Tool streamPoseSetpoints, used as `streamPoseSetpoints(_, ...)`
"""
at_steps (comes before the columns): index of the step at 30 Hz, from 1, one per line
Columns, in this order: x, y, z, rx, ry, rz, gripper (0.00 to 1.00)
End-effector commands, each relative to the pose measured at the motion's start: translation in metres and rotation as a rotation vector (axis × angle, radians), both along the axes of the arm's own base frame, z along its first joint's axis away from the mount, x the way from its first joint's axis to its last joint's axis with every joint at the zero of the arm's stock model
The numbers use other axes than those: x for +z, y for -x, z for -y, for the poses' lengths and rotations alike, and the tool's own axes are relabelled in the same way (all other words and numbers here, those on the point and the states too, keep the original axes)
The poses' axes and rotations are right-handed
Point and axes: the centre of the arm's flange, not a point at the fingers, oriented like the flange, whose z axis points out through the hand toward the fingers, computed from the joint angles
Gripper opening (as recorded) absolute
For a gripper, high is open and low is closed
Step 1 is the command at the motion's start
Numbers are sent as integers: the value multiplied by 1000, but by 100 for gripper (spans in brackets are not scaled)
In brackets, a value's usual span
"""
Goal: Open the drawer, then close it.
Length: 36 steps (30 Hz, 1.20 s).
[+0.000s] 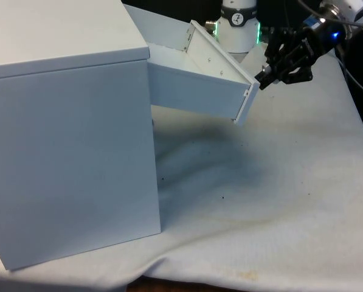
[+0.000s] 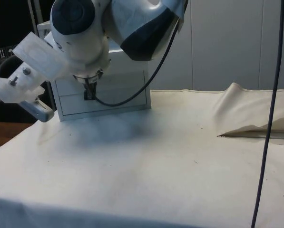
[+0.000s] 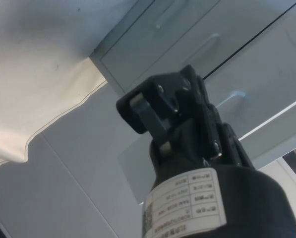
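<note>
My claw (image 3: 152,116) shows close up in the wrist view, but I cannot tell whether it grips anything, with the chest's handled drawer fronts (image 3: 227,54) beyond. The front view adds what that misses: the top drawer (image 1: 199,79) stands pulled well out from the white chest (image 1: 72,140), and my claw (image 1: 263,78) sits at its front panel, at two o'clock. In the side view, the chest (image 2: 108,90) stands farther back on the cloth-covered table (image 2: 156,166), near ten o'clock.
</note>
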Motion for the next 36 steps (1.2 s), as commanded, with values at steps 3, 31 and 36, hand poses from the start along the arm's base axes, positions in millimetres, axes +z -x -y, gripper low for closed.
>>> streamPoseSetpoints(3, 3, -2, 6, -2, 20, 3, 0)
streamPoseSetpoints(31, 21, -15, 59, -34, 181, 39, 0)
streamPoseSetpoints(36, 23, -17, 68, -39, 202, 44, 0)
